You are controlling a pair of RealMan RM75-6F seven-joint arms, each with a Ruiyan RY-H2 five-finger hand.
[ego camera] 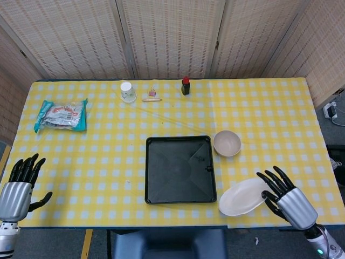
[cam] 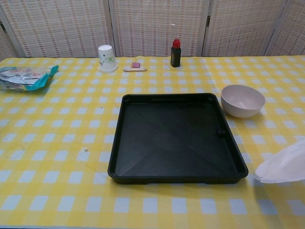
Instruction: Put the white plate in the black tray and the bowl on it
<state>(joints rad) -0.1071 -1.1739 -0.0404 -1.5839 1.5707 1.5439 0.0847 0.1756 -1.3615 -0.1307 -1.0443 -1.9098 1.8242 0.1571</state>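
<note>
The round white plate [ego camera: 241, 197] is held tilted at its right edge by the right hand [ego camera: 284, 197], just right of the square black plastic tray [ego camera: 180, 169]. The pale bowl [ego camera: 227, 143] waits beside the tray's far corner. With so thin an edge hold, the plate could be dropped.

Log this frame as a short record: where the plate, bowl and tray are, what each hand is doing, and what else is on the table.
white plate: tilted, lifted at its right side, just right of the tray
right hand: at the plate's right edge, apparently holding it; grip not clearly visible
black tray: empty, flat on the table
bowl: upright on the table, beside the tray's far right corner
left hand: fingers spread, holding nothing, at the near left table edge
other items: paper cup, dark bottle with red cap, snack packet
task stage: plate not yet in tray
</note>
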